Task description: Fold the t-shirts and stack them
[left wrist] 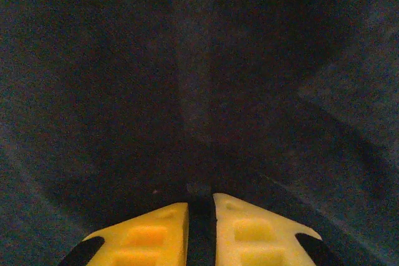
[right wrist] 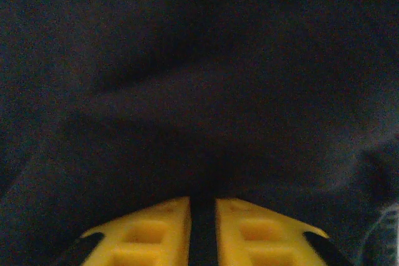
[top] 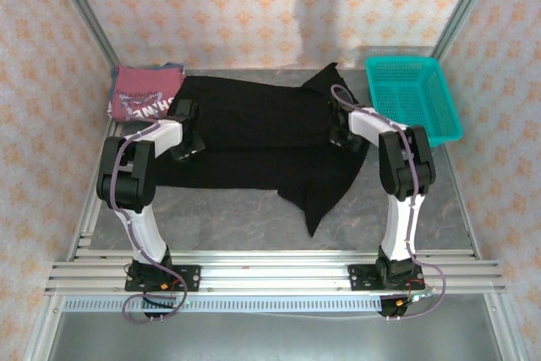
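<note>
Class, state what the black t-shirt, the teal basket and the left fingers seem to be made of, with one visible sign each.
Black t-shirt: soft matte cloth, probably knit; it creases and drapes.
Basket: teal plastic, likely moulded; stiff, even open mesh.
Left fingers: hard yellow plastic, apparently; smooth faces with moulded recesses.

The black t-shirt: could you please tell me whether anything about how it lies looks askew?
Yes. The black t-shirt lies mostly as a flat band across the table, but its right end is askew: a pointed flap trails toward the near edge.
</note>
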`<move>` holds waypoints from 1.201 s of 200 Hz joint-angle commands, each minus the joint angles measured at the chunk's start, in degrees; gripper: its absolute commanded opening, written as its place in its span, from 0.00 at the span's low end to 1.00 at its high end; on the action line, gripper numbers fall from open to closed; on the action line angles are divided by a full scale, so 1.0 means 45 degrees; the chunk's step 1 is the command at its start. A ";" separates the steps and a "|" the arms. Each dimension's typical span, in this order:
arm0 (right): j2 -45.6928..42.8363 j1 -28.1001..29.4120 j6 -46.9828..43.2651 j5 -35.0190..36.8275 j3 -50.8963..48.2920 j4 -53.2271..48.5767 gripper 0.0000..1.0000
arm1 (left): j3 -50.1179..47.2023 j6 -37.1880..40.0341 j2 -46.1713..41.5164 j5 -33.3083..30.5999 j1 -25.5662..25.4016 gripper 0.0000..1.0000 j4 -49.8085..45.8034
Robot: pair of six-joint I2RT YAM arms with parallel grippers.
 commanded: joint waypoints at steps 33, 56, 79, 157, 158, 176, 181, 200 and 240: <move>-0.1335 -0.0208 -0.1937 -0.2992 0.1232 0.0232 0.65 | 0.0406 -0.0006 -0.3484 0.0848 -0.0270 0.59 -0.1072; -0.4134 -0.0076 -0.2161 -0.4346 -0.0339 -0.0827 0.74 | -0.0127 -0.0120 -0.5591 0.1410 -0.0144 0.74 -0.2356; -0.6596 0.0359 -0.1781 -0.5701 -0.2734 -0.1385 0.73 | -0.1361 -0.0511 -0.6961 0.2063 0.0640 0.76 -0.3125; -0.7669 0.3025 -0.0533 -0.6564 -0.7340 -0.0078 0.60 | -0.4800 -0.0785 -0.6770 0.3483 0.2974 0.74 -0.0531; -0.7669 0.3025 -0.0533 -0.6564 -0.7340 -0.0078 0.60 | -0.4804 -0.0785 -0.6733 0.3488 0.2983 0.74 -0.0511; -0.7690 0.3258 -0.0575 -0.6525 -0.7558 -0.0281 0.58 | -0.4988 -0.0760 -0.6311 0.3161 0.3117 0.72 -0.0419; -0.7746 0.3341 -0.0587 -0.6487 -0.7617 -0.0402 0.57 | -0.5062 -0.0746 -0.6270 0.3126 0.3174 0.73 -0.0321; -0.8021 0.3644 -0.0489 -0.6398 -0.7859 -0.0533 0.57 | -0.5403 -0.0831 -0.6176 0.3115 0.3392 0.72 0.0250; -0.8259 0.4054 -0.0240 -0.6149 -0.8107 -0.0944 0.57 | -0.5876 -0.0872 -0.5937 0.3031 0.3815 0.70 0.0692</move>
